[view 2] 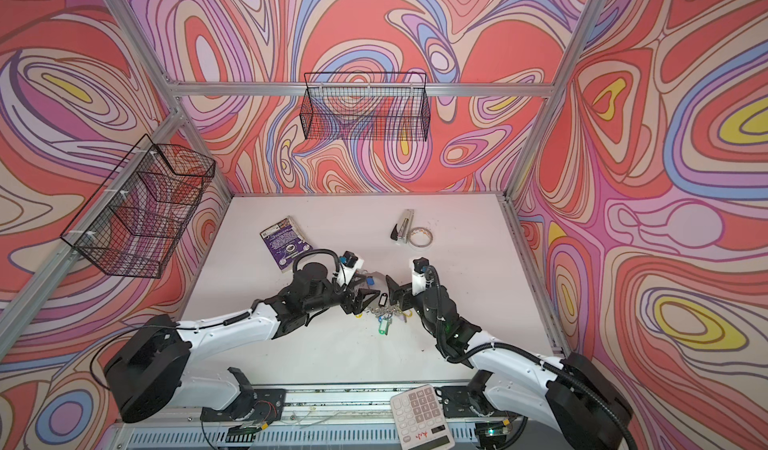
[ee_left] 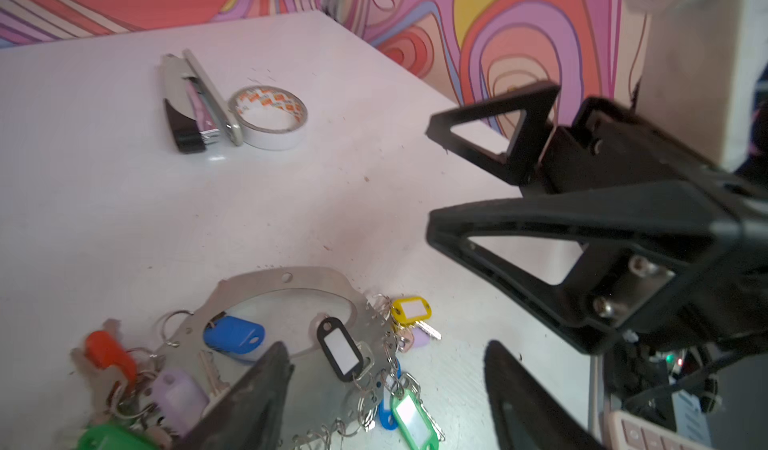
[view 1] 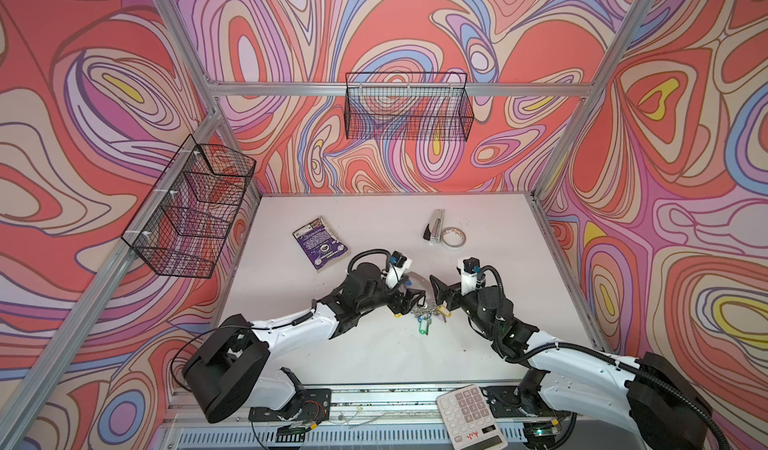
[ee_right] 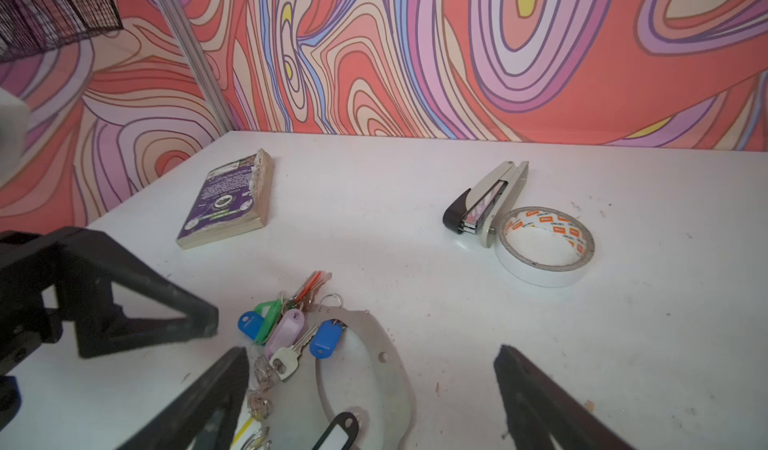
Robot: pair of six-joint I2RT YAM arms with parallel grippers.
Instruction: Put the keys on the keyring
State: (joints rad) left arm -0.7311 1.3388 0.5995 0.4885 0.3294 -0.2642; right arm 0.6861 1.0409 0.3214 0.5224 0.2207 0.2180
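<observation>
The calculator [view 1: 469,416] on the front rail, behind both arms, bears a red scrawl that cannot be read. The key [ee_left: 340,350] has a black-rimmed tag whose window shows plain white. Beyond the left gripper [ee_left: 385,346] lies the book [ee_right: 228,202], its purple cover printed too small to read. Beyond the right gripper [ee_right: 372,349] the tape [ee_right: 544,246] carries orange logo marks inside its core, also unreadable, and sits tight against the stapler [ee_right: 494,190].

Both grippers hover with jaws spread wide and hold nothing. They face each other, tips near but apart. The key lies just below and between them, its tag across the inner edge of the keyring [ee_left: 286,277], which lies flat on the table [ee_left: 124,219]. Whether the key is hooked to the plate cannot be told.

The left wrist view shows the whole tag, the silver key beside it, and yellow, green, blue, red and lilac tags round the plate. The right wrist view cuts the tag at its edge but takes in the book. In a top view the key [view 2: 381,300] shows between the fingers, and in both top views the arms cover much of the keyring
</observation>
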